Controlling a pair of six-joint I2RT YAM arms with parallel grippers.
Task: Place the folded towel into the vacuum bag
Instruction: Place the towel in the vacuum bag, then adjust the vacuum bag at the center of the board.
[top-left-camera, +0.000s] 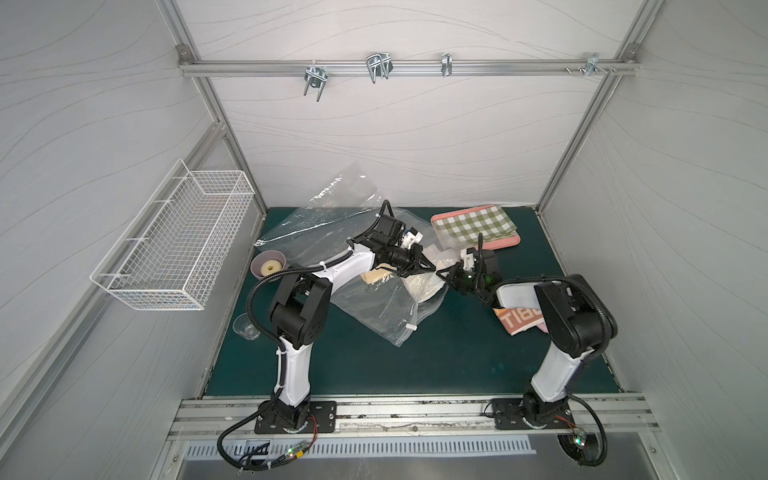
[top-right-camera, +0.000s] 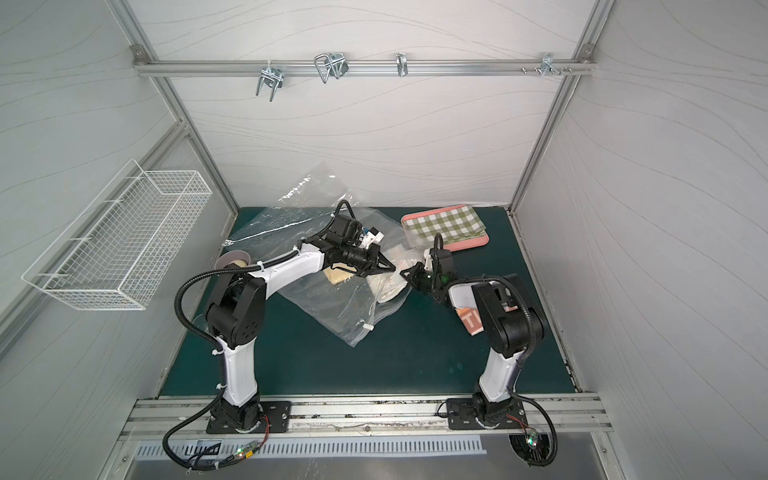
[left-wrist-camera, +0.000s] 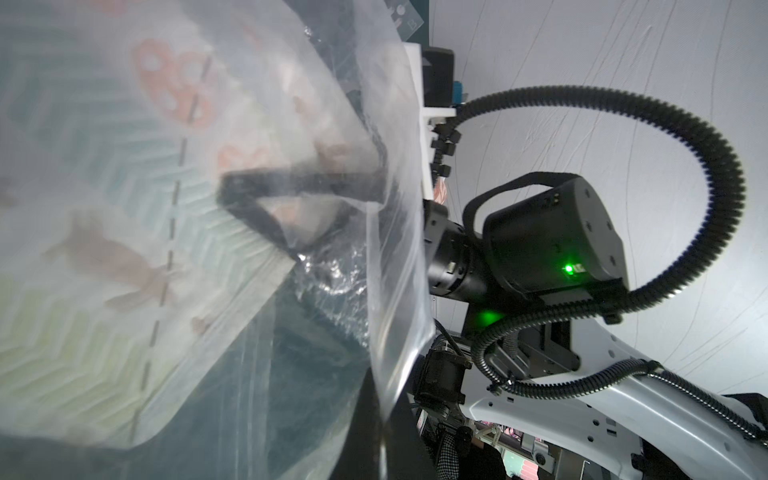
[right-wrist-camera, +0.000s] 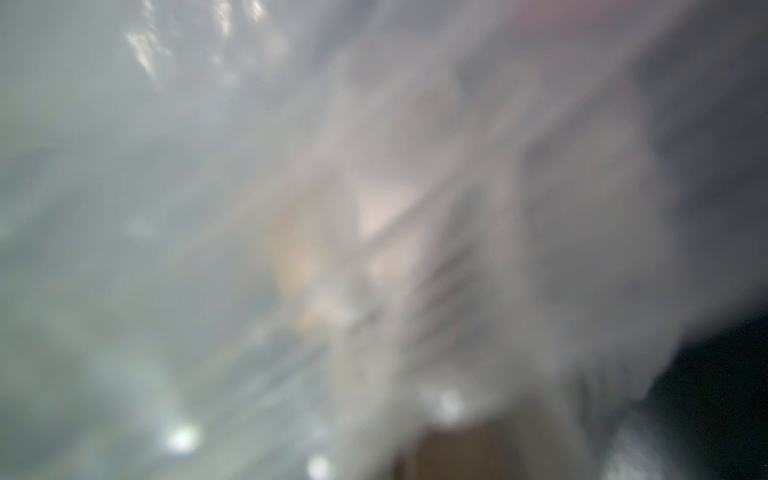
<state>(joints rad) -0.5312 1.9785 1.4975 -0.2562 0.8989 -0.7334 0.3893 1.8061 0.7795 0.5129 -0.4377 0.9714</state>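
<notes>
The vacuum bag (top-left-camera: 365, 307) (top-right-camera: 328, 299) lies crumpled across the green mat, its white slider clip (top-left-camera: 411, 327) at the near edge. The cream patterned folded towel (top-left-camera: 424, 286) (top-right-camera: 390, 286) sits in the bag's mouth, partly under plastic. My left gripper (top-left-camera: 430, 266) (top-right-camera: 390, 266) is shut on the bag's edge, and the left wrist view shows the film pinched at my left gripper (left-wrist-camera: 384, 424). My right gripper (top-left-camera: 445, 275) (top-right-camera: 404, 274) faces it, shut on the towel (left-wrist-camera: 83, 208); its fingers (left-wrist-camera: 257, 212) show through the plastic. The right wrist view is a blur of plastic and cloth.
A pink tray (top-left-camera: 505, 245) with a green checked cloth (top-left-camera: 473, 226) stands at the back right. A purple bowl (top-left-camera: 268, 265) and a clear cup (top-left-camera: 245, 328) sit left of the left arm. An orange printed cloth (top-left-camera: 519, 322) lies under the right arm. A wire basket (top-left-camera: 174, 245) hangs on the left wall.
</notes>
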